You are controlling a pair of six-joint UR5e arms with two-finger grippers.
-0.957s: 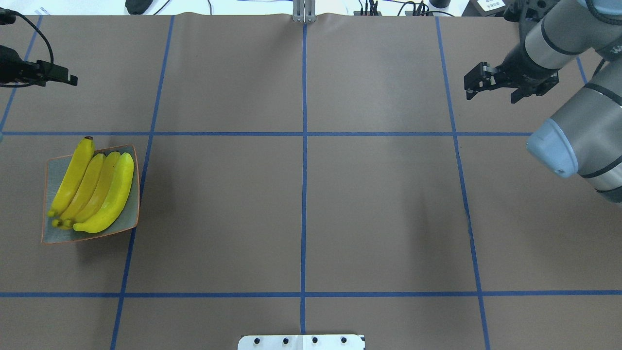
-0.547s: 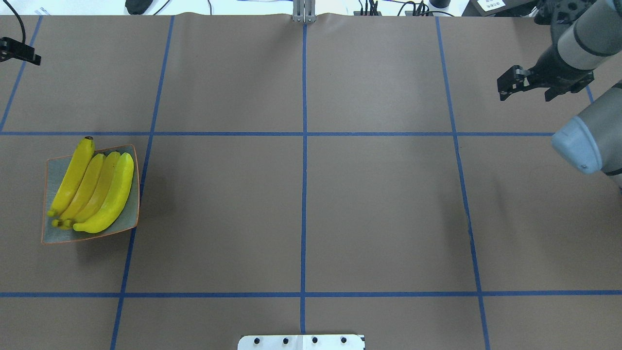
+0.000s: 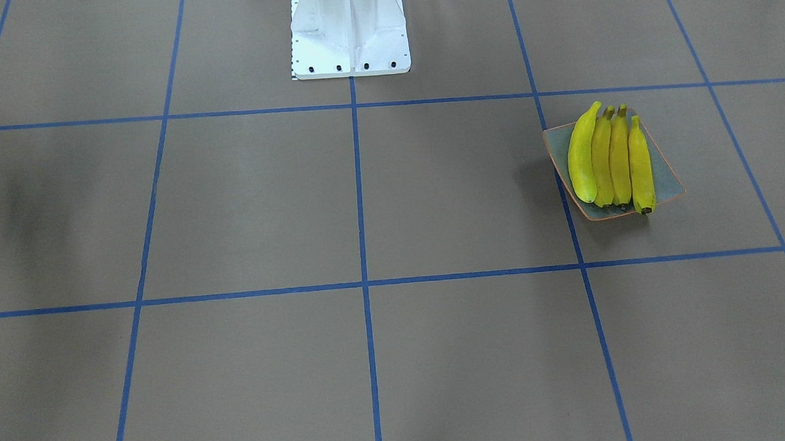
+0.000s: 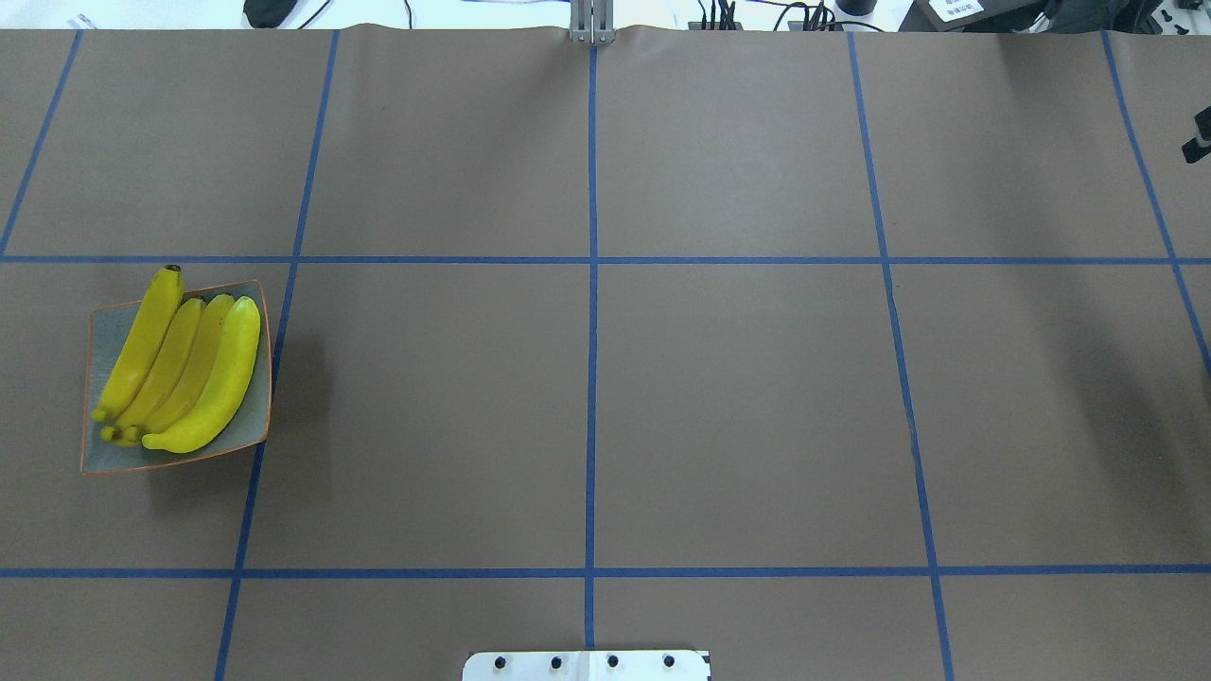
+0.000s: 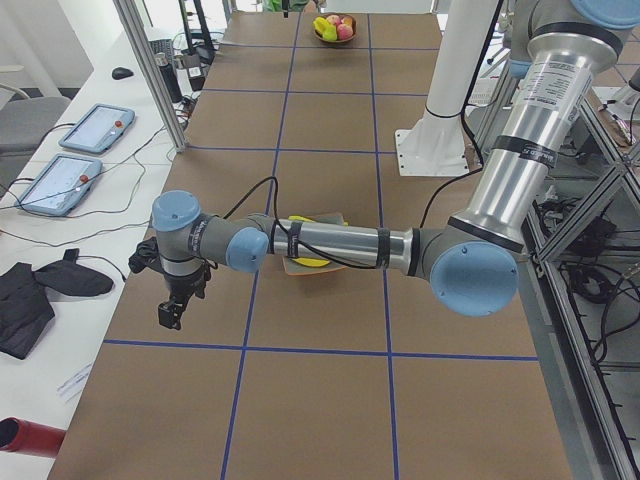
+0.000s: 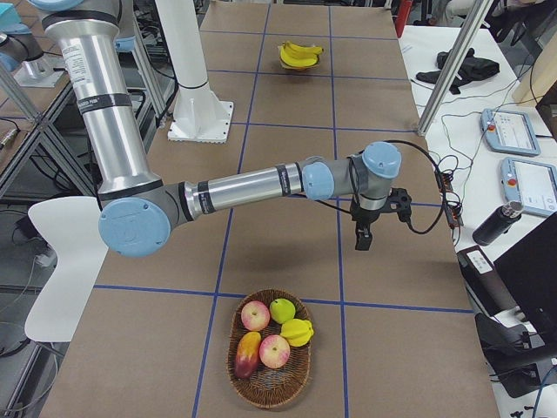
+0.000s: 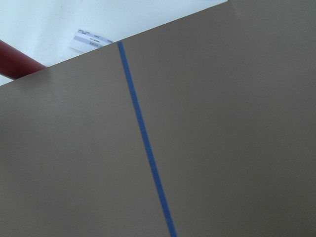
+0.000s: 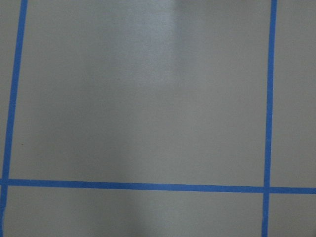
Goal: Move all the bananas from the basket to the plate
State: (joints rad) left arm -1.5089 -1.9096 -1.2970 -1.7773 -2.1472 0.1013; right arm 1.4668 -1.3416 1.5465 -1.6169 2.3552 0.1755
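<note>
Four yellow bananas (image 4: 180,369) lie side by side on the square grey-blue plate (image 4: 248,430) with an orange rim, at the table's left. They also show in the front-facing view (image 3: 611,158). A wicker basket (image 6: 250,387) holds apples and other fruit, and no banana shows in it. My left gripper (image 5: 170,318) hangs over the table's far edge, well away from the plate. My right gripper (image 6: 362,242) hangs over bare table beyond the basket. Only a black sliver of the right gripper (image 4: 1198,147) shows overhead. I cannot tell whether either gripper is open or shut.
The white robot base (image 3: 349,28) stands at the near middle edge. A side bench with tablets (image 5: 60,180), a black cloth and cables runs along the table's far side. Blue tape lines grid the brown table.
Both arms have swung outward. The left gripper has left the overhead view on the left. The right gripper has gone to the right edge. The bananas and plate have not moved.
</note>
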